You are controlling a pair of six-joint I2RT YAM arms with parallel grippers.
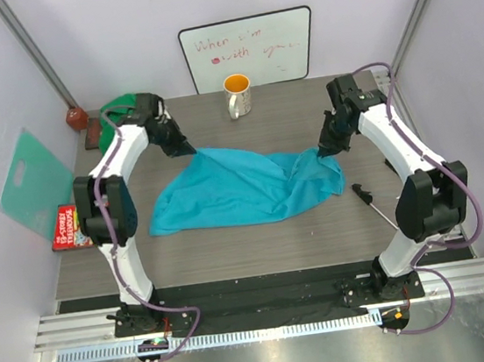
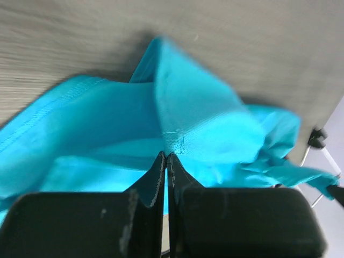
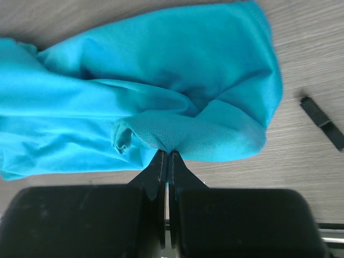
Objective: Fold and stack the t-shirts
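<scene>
At the back left of the grey wood-grain counter [image 1: 232, 246], the darker kelly green cloth t-shirt [image 1: 118, 108] lies bunched. Just right of it the left tool [image 1: 189, 150] is clamped on a far corner of the soft turquoise-blue cloth t-shirt [image 1: 243, 191], rumpled mid-counter. The right tool [image 1: 321, 152] pinches its opposite far corner. Best, I judge: lift both together, level, drawing apart until the cloth hangs flat.
</scene>
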